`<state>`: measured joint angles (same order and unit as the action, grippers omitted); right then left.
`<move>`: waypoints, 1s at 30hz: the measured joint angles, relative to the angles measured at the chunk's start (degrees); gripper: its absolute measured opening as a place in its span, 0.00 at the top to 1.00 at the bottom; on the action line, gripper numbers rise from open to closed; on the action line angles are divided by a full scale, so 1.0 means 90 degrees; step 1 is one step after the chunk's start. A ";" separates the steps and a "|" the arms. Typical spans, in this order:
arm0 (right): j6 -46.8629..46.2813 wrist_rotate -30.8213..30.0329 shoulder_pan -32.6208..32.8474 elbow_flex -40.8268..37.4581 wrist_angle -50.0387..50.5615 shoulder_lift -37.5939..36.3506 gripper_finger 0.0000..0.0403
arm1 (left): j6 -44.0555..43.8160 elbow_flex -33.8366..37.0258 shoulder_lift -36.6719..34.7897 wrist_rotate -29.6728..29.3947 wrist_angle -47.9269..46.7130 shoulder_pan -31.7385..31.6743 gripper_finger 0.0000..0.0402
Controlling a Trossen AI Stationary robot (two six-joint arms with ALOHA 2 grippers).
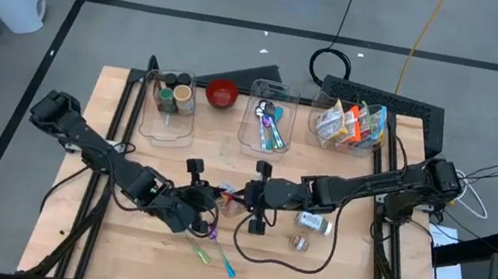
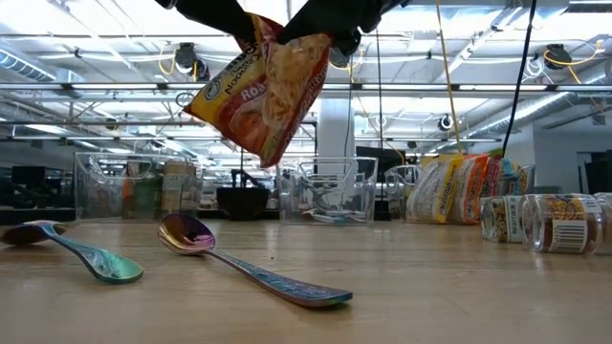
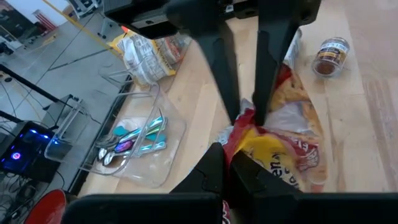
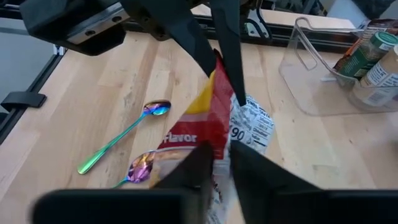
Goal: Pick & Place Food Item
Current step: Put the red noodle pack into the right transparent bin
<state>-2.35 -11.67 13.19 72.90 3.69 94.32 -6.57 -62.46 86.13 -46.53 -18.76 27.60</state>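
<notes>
Above the wooden surface [image 2: 459, 287], both my jaws pinch one yellow-red crinkled noodle packet [image 2: 260, 86], its label partly hidden between them.

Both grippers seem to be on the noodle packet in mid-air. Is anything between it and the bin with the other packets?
Nothing visible. The noodle packet hangs above the table, held by the left gripper and right gripper. The packet bin sits at the far right; the spice jars lie low, off that line.

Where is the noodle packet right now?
The noodle packet hangs above mid-table, pinched between the left gripper and the right gripper, over the two spoons, in front of the bins.
</notes>
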 joint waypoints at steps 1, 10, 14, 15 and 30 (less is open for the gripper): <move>0.0000 -0.0001 0.0000 0.0000 0.0005 0.0000 0.92 | 0.0001 0.0000 0.0000 -0.0001 0.0002 -0.0014 1.00; 0.0000 -0.0025 0.0000 0.0000 0.0143 -0.0007 0.99 | 0.0168 0.0000 0.0005 0.0066 0.0114 -0.0072 0.96; 0.0002 -0.0025 0.0000 0.0000 0.0162 -0.0007 1.00 | 0.0386 0.0000 0.0005 -0.0029 0.0234 -0.0152 0.94; 0.0000 -0.0030 0.0000 0.0000 0.0162 -0.0007 1.00 | 0.0430 0.0000 0.0005 -0.0035 0.0288 -0.0189 0.94; -0.0165 -0.0321 0.0005 0.0003 0.0220 -0.0081 1.00 | 0.0596 0.0002 -0.0738 0.0463 0.0183 -0.0346 0.59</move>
<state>-3.83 -14.56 13.24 72.93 5.67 93.59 -1.20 -62.43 79.48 -42.37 -17.12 24.49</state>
